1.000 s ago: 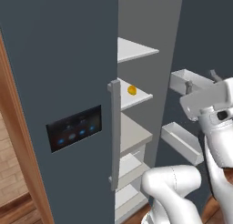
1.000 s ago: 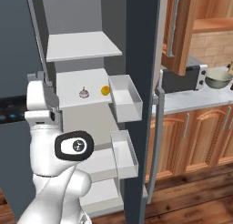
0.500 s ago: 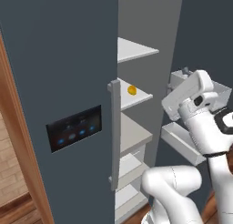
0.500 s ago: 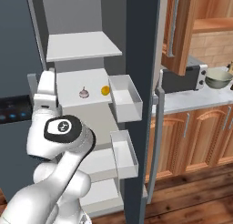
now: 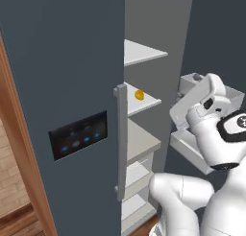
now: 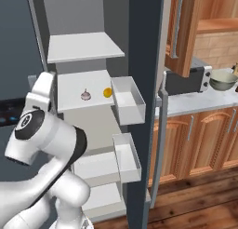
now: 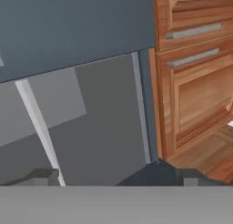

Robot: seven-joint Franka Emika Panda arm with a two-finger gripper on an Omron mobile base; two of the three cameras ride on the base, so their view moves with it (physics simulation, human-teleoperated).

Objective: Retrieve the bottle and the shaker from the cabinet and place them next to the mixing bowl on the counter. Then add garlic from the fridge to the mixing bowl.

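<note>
Garlic [image 6: 85, 95]: small bulb, pointed tip, on flat fridge shelf [image 6: 79, 104].

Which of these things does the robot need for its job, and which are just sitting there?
Needed for the job:
garlic on the fridge shelf
mixing bowl on the counter
open gripper

Just sitting there:
orange fruit beside the garlic
microwave
door bins

The arm [image 5: 211, 134] is glossy white all over, chunky rounded segments like stacked pill shapes. Joints are dark bands, and there's a black round cap with a small white mark on one joint [image 6: 25, 122]. Fingertips [image 7: 43, 176] are small, dark, blocky.
</note>
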